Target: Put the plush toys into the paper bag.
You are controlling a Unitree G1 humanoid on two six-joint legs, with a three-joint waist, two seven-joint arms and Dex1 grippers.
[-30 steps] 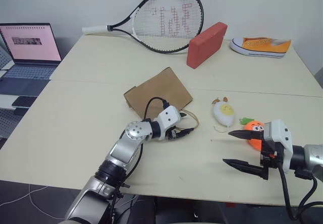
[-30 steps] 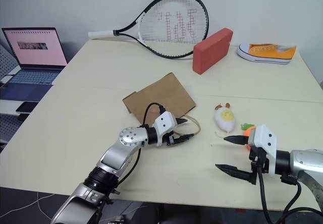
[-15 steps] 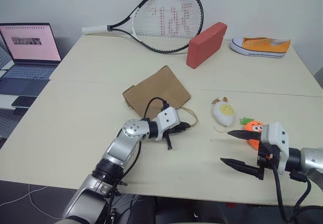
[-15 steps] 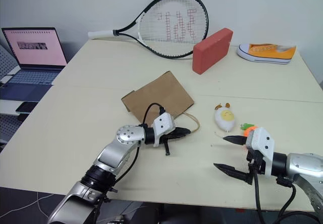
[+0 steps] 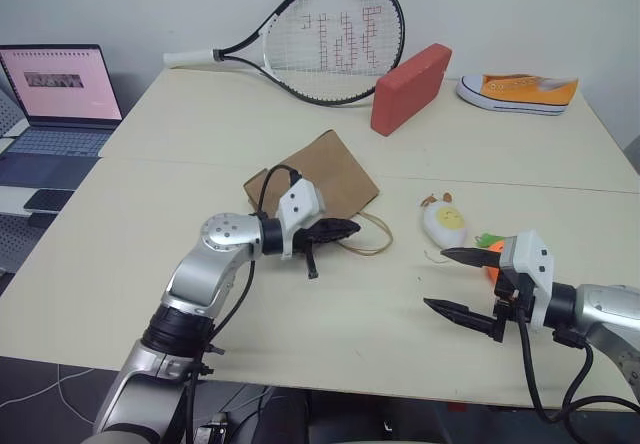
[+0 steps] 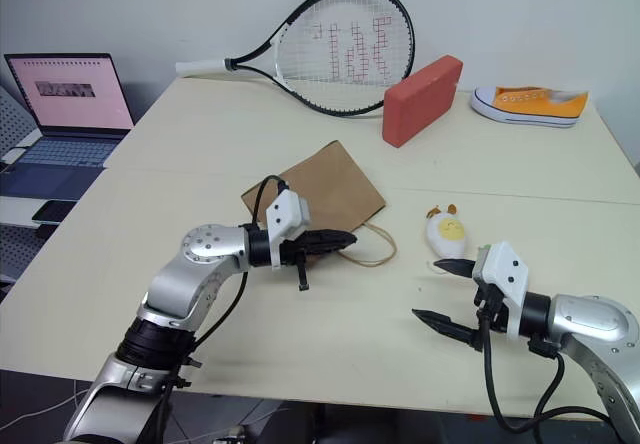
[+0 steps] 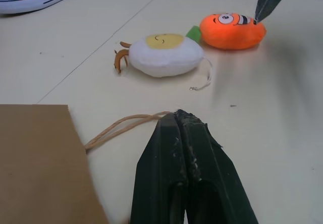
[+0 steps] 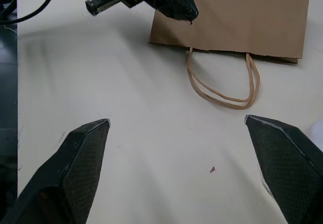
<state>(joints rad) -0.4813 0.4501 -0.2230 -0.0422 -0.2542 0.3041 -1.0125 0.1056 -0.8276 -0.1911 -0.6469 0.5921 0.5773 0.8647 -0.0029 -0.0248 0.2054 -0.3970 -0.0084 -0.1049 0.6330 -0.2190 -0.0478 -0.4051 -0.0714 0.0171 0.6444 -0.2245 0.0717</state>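
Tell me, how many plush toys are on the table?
2: the white egg toy lies right of the paper bag, and the orange carrot toy lies just beyond it, by the right gripper.

Racket (image 5: pixel 320 39): red marks painted on the strings, letter-like, not legible as a word; well beyond the left gripper (image 5: pixel 345 229), across the table. Laptop (image 5: pixel 60 89): pink screen with a dark strip of text near its top, too small to read; far out to the left gripper's outer side. No other writing legible anywhere.

Flat paper bag (image 8: pixel 237 14), handles (image 8: pixel 224 85) toward open jaws
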